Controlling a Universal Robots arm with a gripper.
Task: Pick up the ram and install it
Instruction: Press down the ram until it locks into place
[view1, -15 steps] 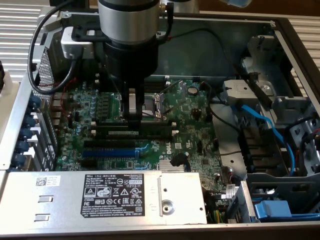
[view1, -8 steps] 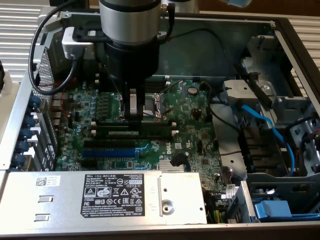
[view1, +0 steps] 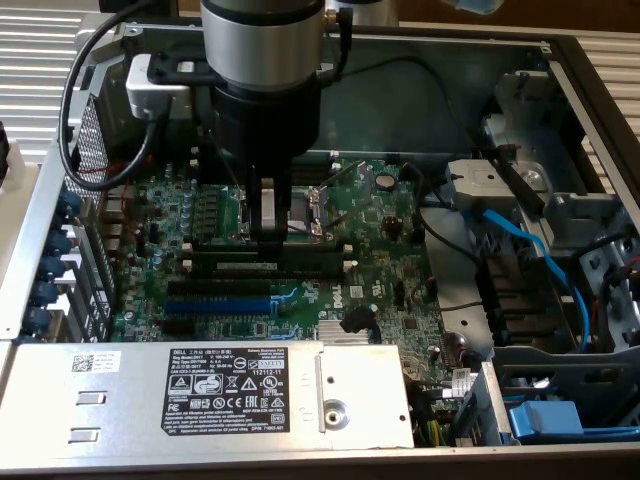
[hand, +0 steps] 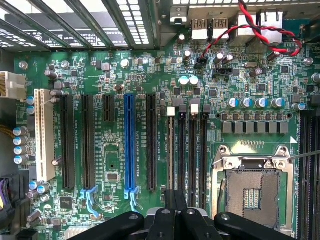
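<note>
The ram (view1: 300, 266) is a long dark green stick with a pale label. It stands on edge in the black memory slots (view1: 215, 256) beside the CPU socket (view1: 300, 208). My gripper (view1: 265, 232) hangs straight down over the stick's middle, shut, with its tips at the stick's top edge. I cannot tell whether they touch it. In the wrist view the shut fingers (hand: 169, 220) sit over the near ends of the memory slots (hand: 193, 150), with nothing visible between them.
A blue expansion slot (view1: 225, 303) and black slots lie beside the memory slots. The silver power supply (view1: 200, 385) fills the near side. Blue cables (view1: 530, 245) and drive bays stand at the exterior view's right. A black cable (view1: 75, 100) loops off the wrist.
</note>
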